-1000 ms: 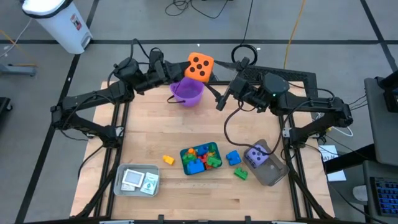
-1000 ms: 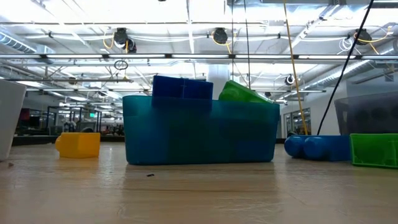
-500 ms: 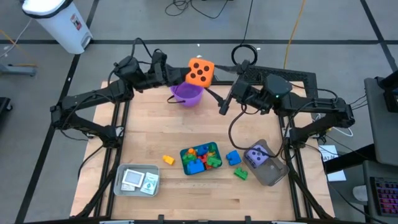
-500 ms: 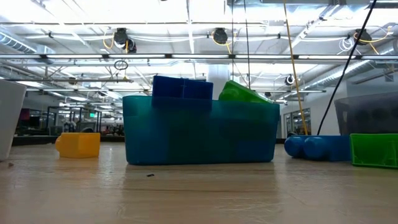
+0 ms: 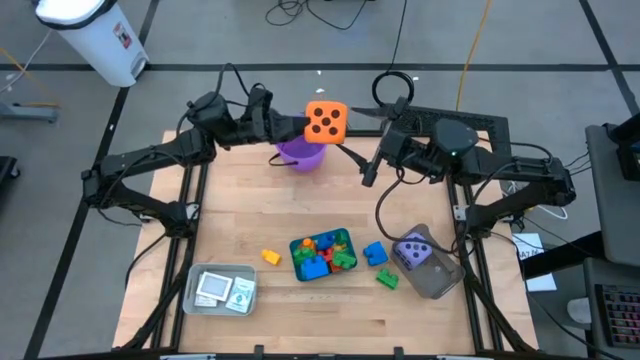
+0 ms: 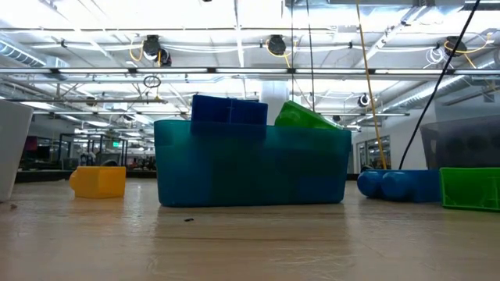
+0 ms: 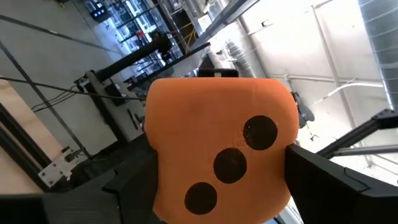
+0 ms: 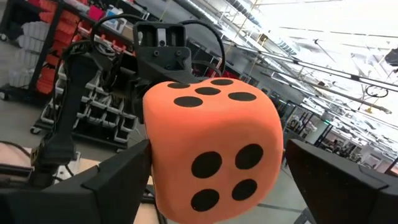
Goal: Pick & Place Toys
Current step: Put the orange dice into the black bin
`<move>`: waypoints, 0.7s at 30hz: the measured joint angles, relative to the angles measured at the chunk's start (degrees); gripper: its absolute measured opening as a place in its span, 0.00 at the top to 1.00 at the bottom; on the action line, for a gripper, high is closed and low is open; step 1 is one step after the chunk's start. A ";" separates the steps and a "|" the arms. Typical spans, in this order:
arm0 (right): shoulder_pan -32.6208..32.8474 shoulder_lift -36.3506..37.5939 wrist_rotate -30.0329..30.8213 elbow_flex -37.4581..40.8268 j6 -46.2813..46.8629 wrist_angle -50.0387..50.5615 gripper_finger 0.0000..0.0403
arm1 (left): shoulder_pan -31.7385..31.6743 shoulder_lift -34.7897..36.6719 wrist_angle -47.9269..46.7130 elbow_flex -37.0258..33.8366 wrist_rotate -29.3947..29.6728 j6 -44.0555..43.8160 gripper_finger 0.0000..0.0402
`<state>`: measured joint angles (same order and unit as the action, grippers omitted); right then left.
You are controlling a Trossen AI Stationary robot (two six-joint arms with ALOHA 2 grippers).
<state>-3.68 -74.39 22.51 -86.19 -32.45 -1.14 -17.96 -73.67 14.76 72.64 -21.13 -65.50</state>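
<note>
Orange die (image 5: 325, 121) sits clamped in the left tool (image 5: 300, 123), above the purple bucket (image 5: 299, 154); right tool (image 5: 368, 172), nearby, state unclear.

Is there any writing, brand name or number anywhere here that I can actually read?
No readable words or numbers.
White bin beyond the table: a red-and-white label, too small to read.
Cards in the grey tray: printing too small to read.
Orange die: only black dots, three on one face, four on another.
</note>
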 joint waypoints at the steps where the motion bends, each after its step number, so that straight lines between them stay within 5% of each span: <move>1: -0.02 0.29 -0.15 0.00 0.02 0.40 0.11 | 0.00 0.01 -0.10 0.00 -0.17 0.27 0.25; 21: -0.18 -0.11 -5.93 2.06 5.35 2.20 0.11 | 0.04 0.11 -0.51 -0.02 -3.55 1.09 0.27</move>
<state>-3.86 -74.50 16.58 -84.14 -27.10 1.06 -17.91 -73.56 14.26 72.62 -24.68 -64.40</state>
